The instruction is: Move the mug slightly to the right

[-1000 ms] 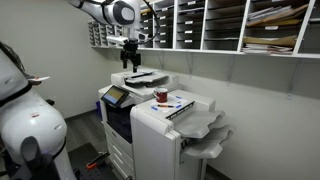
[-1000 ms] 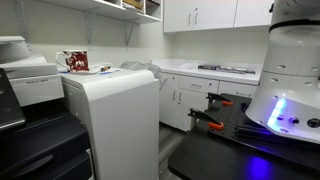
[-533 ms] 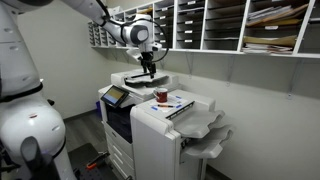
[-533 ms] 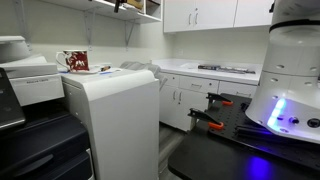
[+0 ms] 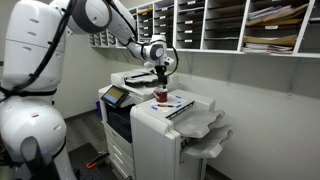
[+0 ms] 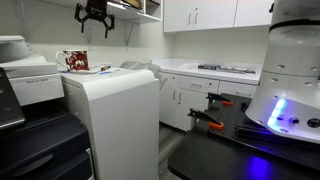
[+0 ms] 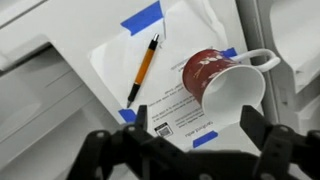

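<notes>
The dark red mug (image 5: 161, 96) with a pale inside stands on top of the white printer (image 5: 160, 130), on a sheet of paper. It also shows in an exterior view (image 6: 76, 62) and in the wrist view (image 7: 222, 82), with its white handle to the right. My gripper (image 5: 162, 76) hangs in the air just above the mug, apart from it, and appears higher up in an exterior view (image 6: 94, 24). In the wrist view the gripper (image 7: 195, 128) is open and empty, its two black fingers on either side of the mug's mouth.
A paper sheet (image 7: 150, 75) held by blue tape lies under the mug, with an orange pen (image 7: 143, 70) beside it. Wall mail slots (image 5: 230, 25) hang above the printer. Its scanner part (image 5: 125, 100) stands next to the mug. Cabinets and a counter (image 6: 210, 72) show behind.
The arm has swung from the far side of the copier towards the mug and come down, so the gripper now hangs right above it. The mug has not moved.
</notes>
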Motion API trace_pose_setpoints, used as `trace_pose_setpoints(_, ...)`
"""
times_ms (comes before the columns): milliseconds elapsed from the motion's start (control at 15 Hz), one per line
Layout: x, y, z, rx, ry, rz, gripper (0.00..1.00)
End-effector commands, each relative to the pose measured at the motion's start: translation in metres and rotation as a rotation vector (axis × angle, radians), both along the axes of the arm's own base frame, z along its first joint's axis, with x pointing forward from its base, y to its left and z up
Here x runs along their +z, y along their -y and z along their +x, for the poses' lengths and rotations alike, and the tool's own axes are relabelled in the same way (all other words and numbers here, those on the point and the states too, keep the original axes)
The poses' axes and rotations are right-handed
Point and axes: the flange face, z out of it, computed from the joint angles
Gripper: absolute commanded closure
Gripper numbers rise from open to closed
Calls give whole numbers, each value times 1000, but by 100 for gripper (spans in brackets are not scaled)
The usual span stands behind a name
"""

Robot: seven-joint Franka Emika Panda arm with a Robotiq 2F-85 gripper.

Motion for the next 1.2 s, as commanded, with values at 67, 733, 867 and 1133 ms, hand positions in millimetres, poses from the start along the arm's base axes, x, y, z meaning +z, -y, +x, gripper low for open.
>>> trace_pose_setpoints(67,-24,-16,38,-51,-97,-23,0)
trace_pose_setpoints(733,-65,-28,70,-59,-188,-64,54)
trace_pose_setpoints(867,-69,-30,71,-53,-192,-65,69)
trace_pose_setpoints(1133,-68,-32,73,-44,-183,-56,99)
